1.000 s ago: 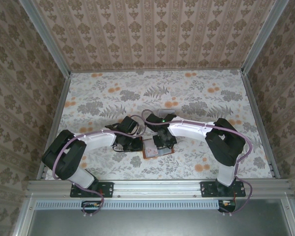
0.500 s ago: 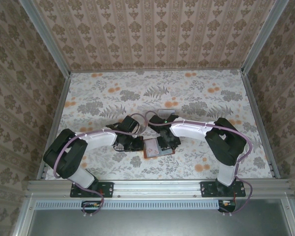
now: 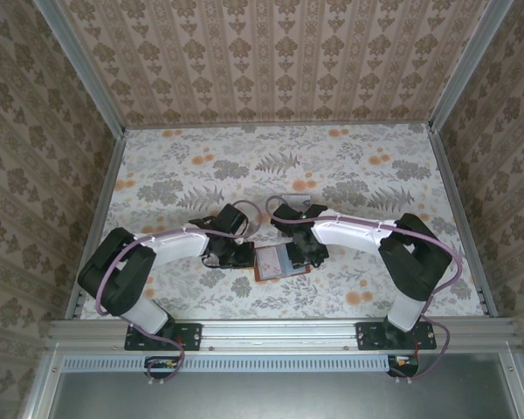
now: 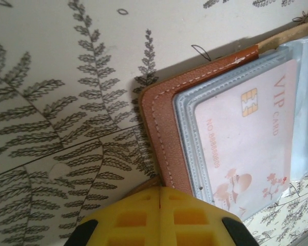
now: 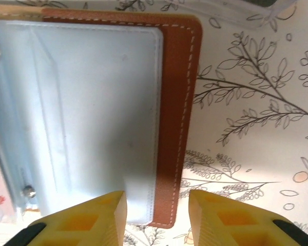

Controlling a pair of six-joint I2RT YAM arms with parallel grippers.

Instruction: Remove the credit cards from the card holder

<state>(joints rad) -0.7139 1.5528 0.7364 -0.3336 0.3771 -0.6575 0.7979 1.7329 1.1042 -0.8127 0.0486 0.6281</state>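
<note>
Near the near edge of the flowered table, the brown leather card holder lay open with a pale pink chip card in its clear left pocket. The left gripper, shut on nothing, sat by the holder's left corner. The right gripper, partly open and empty, straddled the right edge. The step would go best by pinning the leather first, then pinching only the card's exposed edge.

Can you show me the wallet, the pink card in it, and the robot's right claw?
wallet (image 4: 161, 123), left wrist view, on its brown stitched border.
card (image 4: 241, 148), left wrist view, middle of its pink face.
right gripper (image 5: 156, 202), right wrist view, midway between its yellow fingertips.
</note>
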